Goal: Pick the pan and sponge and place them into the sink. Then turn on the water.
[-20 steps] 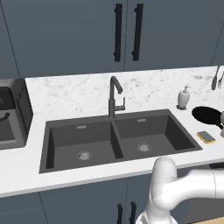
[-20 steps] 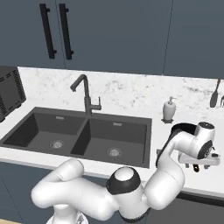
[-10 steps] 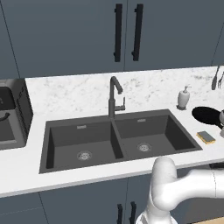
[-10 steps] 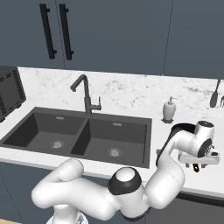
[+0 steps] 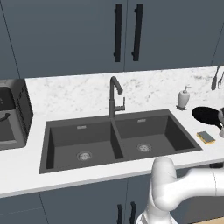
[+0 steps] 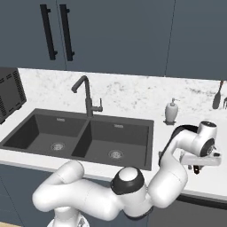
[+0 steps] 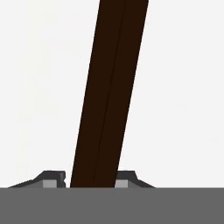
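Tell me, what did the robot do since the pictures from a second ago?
The gripper has closed in on the pan's handle; its fingertips now sit on either side of the dark bar. The arm barely shifted. The pan is still on the counter, the sponge still lies beside it, the sink holds nothing, and no water runs from the faucet.

White soap dispenser (image 5: 184, 97) upright on the marble counter (image 5: 78, 94), below dark cabinet doors (image 5: 127, 33). Black appliance (image 5: 13, 114) far left; possibly utensils (image 6: 218, 95) hanging at right.
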